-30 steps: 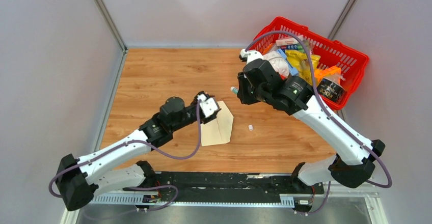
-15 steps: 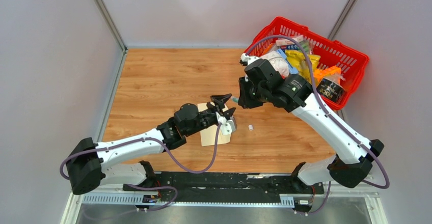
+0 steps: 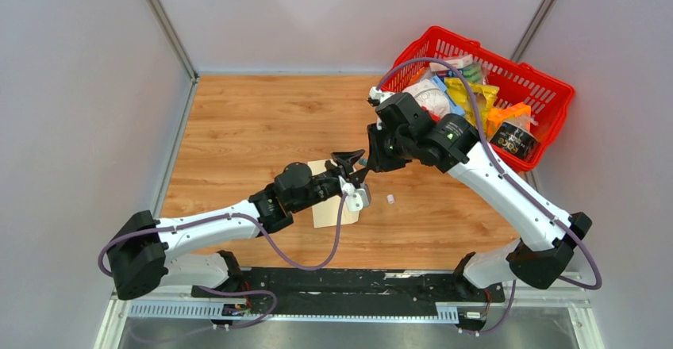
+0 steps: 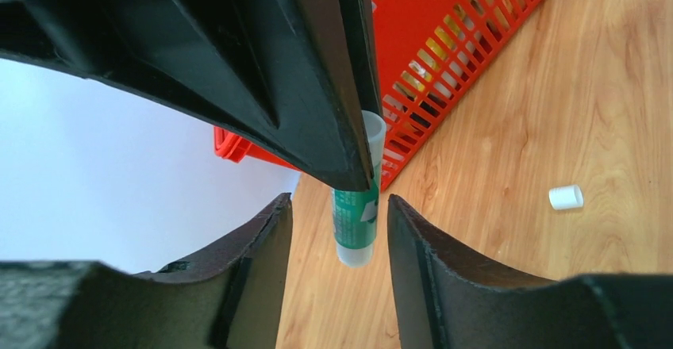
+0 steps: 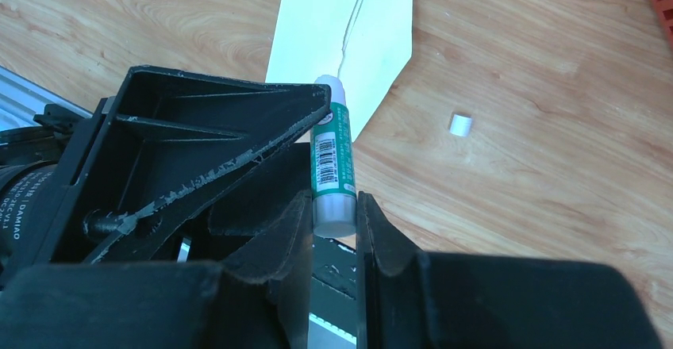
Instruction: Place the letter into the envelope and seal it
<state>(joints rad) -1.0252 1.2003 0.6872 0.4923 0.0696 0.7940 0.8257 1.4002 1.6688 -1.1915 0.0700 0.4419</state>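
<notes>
The envelope (image 3: 332, 214) lies flat on the wood table, mostly under my left arm; it also shows in the right wrist view (image 5: 349, 16), cream with its pointed flap. The letter is not in view. My right gripper (image 5: 333, 206) is shut on the base of a green glue stick (image 5: 332, 159) and holds it above the table (image 3: 238, 119). My left gripper (image 4: 337, 200) is open, its fingers on either side of the stick's free end (image 4: 355, 222) without touching it. The grippers meet at mid-table, left (image 3: 355, 168), right (image 3: 373, 155).
A small white cap (image 3: 390, 199) lies on the table right of the envelope, seen also in the left wrist view (image 4: 565, 197) and the right wrist view (image 5: 459, 124). A red basket (image 3: 548, 95) full of items stands at the back right.
My left gripper has left the envelope, swung right and turned up to the glue stick, its open fingers now around the stick. My right gripper has shifted slightly down and toward the front with the stick.
</notes>
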